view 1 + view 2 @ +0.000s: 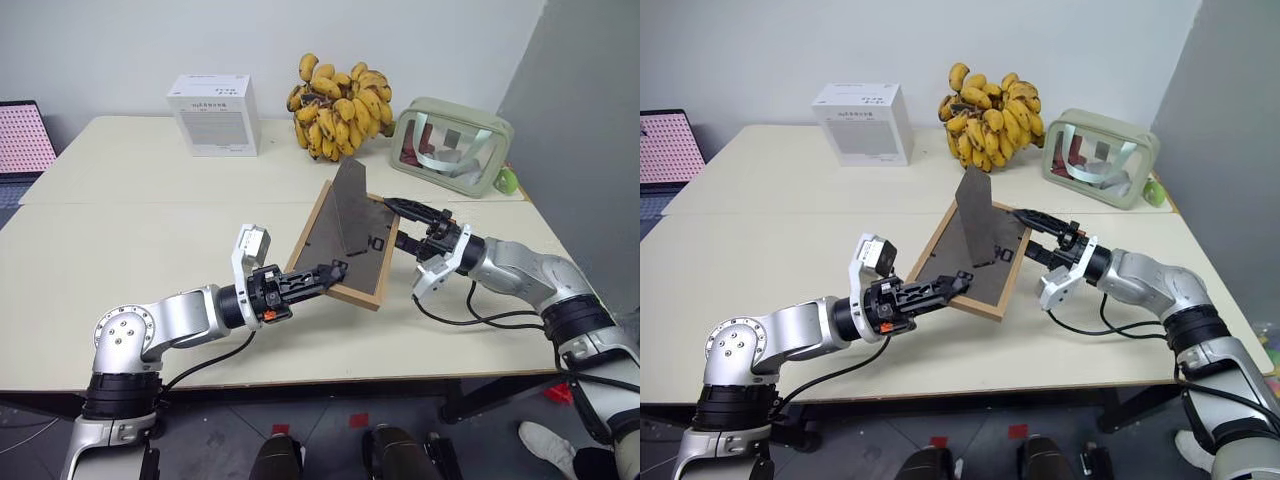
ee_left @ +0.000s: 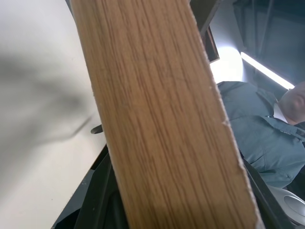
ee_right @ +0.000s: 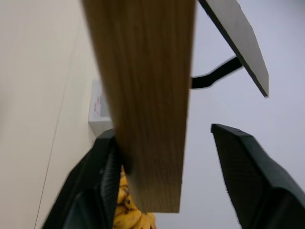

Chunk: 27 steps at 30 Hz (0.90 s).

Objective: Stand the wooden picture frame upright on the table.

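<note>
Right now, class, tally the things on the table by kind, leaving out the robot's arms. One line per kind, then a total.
Wooden picture frame: 1
White box: 1
Banana bunch: 1
Clear pouch: 1
Small green thing: 1
Total: 5

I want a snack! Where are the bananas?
In the left eye view, the bananas sit at the table's far edge by the wall, between the white box and the clear pouch.
</note>
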Motion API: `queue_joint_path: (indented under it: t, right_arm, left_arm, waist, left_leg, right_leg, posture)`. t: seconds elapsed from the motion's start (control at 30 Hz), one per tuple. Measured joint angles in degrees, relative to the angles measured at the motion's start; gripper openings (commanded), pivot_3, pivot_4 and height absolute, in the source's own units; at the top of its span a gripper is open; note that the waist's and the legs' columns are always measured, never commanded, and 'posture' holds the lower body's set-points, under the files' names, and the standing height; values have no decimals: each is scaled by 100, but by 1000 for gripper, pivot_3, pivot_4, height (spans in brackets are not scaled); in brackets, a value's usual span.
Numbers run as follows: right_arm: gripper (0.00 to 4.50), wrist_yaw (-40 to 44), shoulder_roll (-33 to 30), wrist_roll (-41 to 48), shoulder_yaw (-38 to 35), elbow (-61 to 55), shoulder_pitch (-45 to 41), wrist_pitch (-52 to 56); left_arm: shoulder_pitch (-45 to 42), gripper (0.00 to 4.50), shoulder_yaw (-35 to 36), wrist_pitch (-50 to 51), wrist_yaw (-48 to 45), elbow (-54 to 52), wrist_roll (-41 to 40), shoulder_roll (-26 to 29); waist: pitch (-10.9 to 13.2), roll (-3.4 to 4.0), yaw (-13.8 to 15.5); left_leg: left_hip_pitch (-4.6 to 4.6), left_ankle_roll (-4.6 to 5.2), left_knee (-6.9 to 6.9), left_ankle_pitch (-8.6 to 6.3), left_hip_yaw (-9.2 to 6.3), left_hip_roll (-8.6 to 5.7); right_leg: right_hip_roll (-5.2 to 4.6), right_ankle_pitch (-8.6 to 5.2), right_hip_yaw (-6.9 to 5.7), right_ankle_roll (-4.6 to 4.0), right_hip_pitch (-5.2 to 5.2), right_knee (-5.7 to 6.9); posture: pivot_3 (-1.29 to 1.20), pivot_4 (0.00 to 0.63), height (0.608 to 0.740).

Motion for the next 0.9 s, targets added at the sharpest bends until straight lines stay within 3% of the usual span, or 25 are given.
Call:
queue_joint_path:
  t: [0.1, 0.2, 0.23, 0.43, 0.57, 0.63, 0.77, 0.8, 0.9]
  right_arm:
    - [1316, -130, -21, -160, 29, -1, -6, -35]
    - [1239, -165, -42, -218, 35, 0, -50, -36]
    - [1239, -179, -48, -219, 35, 7, -67, -44]
    - [1239, -182, -169, -154, 68, 312, -219, -301]
    - [1239, 87, -178, 320, 101, 1130, -313, -528]
    - [1239, 381, -170, 671, 135, 1718, -422, -666]
    - [1239, 1257, 166, 1484, 180, 2750, -726, -872]
    - [1239, 2170, 610, 2302, 36, 3108, -820, -664]
    - [1239, 3910, 1344, 3677, -337, 3277, -845, 154]
  left_arm:
    - [-22, 1398, 0, -19, 3, 1, -5, -63]
    - [-21, 1398, -3, -50, 25, -23, -8, -71]
    - [-16, 2098, -11, -91, 57, -82, -19, -53]
    - [36, 3205, -28, -409, 236, -273, -27, 98]
    - [11, 3956, 399, -645, 274, -391, -21, 592]
    - [50, 4434, 850, -772, 253, -752, -22, 878]
    - [665, 4500, 1591, -1051, 281, -1566, -60, 1343]
    - [1010, 4500, 1838, -1108, 285, -1835, 159, 1541]
    - [1200, 4500, 2003, -1229, 153, -2235, 931, 1794]
  waist:
    - [0, 0, 5]
    - [0, 0, 10]
    - [0, 0, 9]
    - [0, -1, 9]
    - [3, -5, -5]
    - [6, -11, -32]
    - [11, -19, -134]
    - [16, -29, -187]
    - [29, -28, -197]
  left_leg:
    - [1, 1, 0, 1, -2, 0]
    - [3, 1, 0, 1, -3, 0]
    - [3, 1, 0, 1, -3, 0]
    - [5, 1, 2, 1, -3, 0]
    - [9, 2, 3, 2, -3, 0]
    - [9, 2, 2, 1, -2, 0]
    - [31, 4, -5, 0, 3, 3]
    - [40, 4, -7, 0, -4, 14]
    - [85, 4, -6, 0, -17, 25]
  right_leg:
    - [0, 0, -1, 0, 1, 2]
    - [0, 0, -1, 0, 2, 4]
    - [0, 0, -1, 0, 2, 5]
    - [0, 0, -1, 0, 5, 4]
    - [0, 0, 0, 0, 8, 7]
    - [0, 1, 2, -1, 9, 3]
    - [-1, 0, 6, 0, 31, -3]
    - [5, 1, -2, 0, 43, -1]
    - [18, 0, -16, -7, 93, 1]
  posture:
    - [0, 150, 740]
    - [0, 150, 740]
    - [0, 150, 740]
    - [0, 150, 740]
    - [0, 150, 740]
    - [0, 150, 740]
    - [0, 150, 740]
    - [0, 150, 740]
    - [0, 150, 740]
